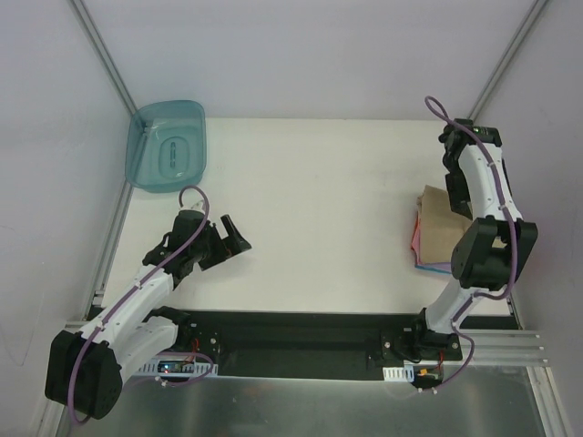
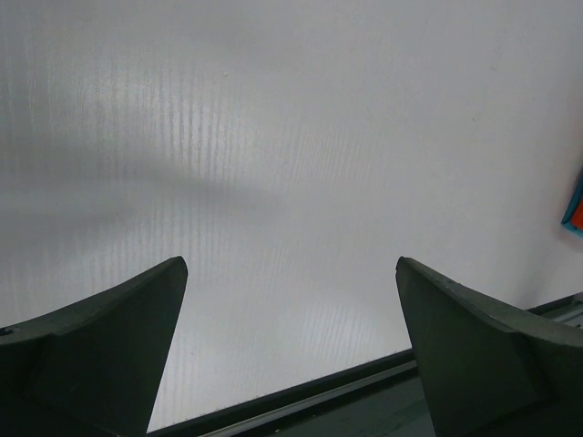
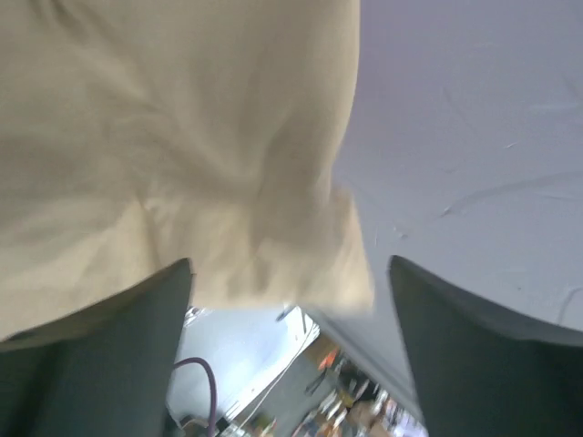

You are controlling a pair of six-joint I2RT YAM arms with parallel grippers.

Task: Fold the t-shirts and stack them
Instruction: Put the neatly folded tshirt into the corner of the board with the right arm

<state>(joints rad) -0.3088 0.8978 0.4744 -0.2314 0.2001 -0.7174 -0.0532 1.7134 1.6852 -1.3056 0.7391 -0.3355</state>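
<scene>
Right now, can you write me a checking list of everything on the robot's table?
Surface: white table, bare in the middle.
Job's things: one folded stack on the right, with the tan t-shirt on top, the pink t-shirt showing at the left edge and the lavender t-shirt at the near edge.
Clutter: teal tub in the far left corner.
Grippers: left gripper is open over bare table and holds nothing. The right gripper has its jaws apart at the tan t-shirt and is not clamped on it.
Cables: purple cables run along both arms, clear of the stack.
Surroundings: white walls and a metal frame.
</scene>
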